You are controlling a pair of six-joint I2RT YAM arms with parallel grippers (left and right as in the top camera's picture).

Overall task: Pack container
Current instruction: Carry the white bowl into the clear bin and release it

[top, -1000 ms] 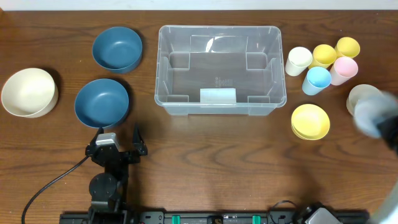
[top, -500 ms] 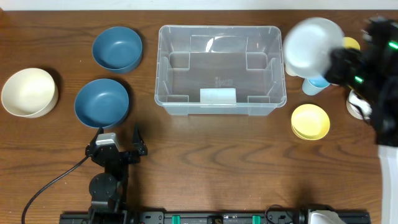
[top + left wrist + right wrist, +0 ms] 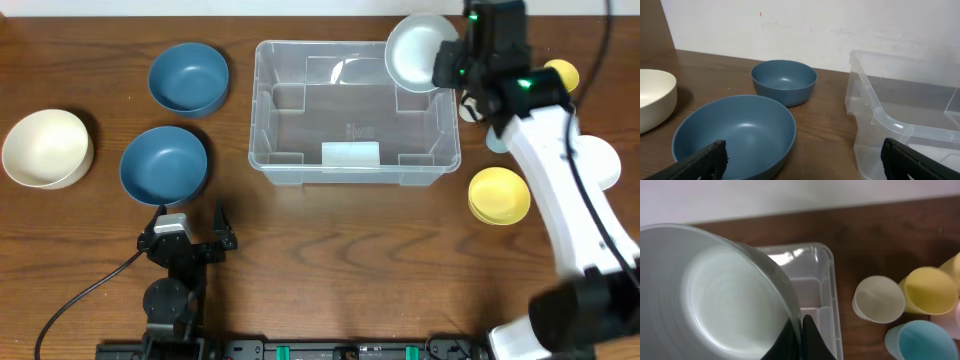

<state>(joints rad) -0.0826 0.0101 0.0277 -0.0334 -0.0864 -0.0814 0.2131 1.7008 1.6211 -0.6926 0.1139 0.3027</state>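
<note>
**Inspector:** While the left gripper (image 3: pixel 190 218) is idling at the near edge of the table (image 3: pixel 330 270), what are its fingers doing?

**Assistant:** They are standing wide apart and gripping nothing. Just beyond them a blue bowl (image 3: pixel 163 165) is sitting, with a cream bowl (image 3: pixel 47 148) to its left and a second blue bowl (image 3: pixel 188 78) farther back.

**Inspector:** And the container?

**Assistant:** The container (image 3: pixel 355 176) is sitting mid-table, open-topped, with its label (image 3: pixel 350 153) on the near side. I am seeing nothing lying inside it, so in my judgement the packing is only just beginning.

**Inspector:** The right side?

**Assistant:** Off the container's near right corner a yellow bowl (image 3: pixel 499 195) is waiting, and behind that the cups (image 3: pixel 879 299) are standing in a cluster. Farthest back, the right gripper (image 3: pixel 801 329) is hanging over the container's far right corner. Its fingers are clamping the rim of a white bowl (image 3: pixel 418 52), which is hovering above the container and is not yet in it.

**Inspector:** Outstanding items?

**Assistant:** I am judging that the white bowl is waiting to be lowered in. The three bowls on the left, the yellow bowl and the cups are all sitting outside.
</note>
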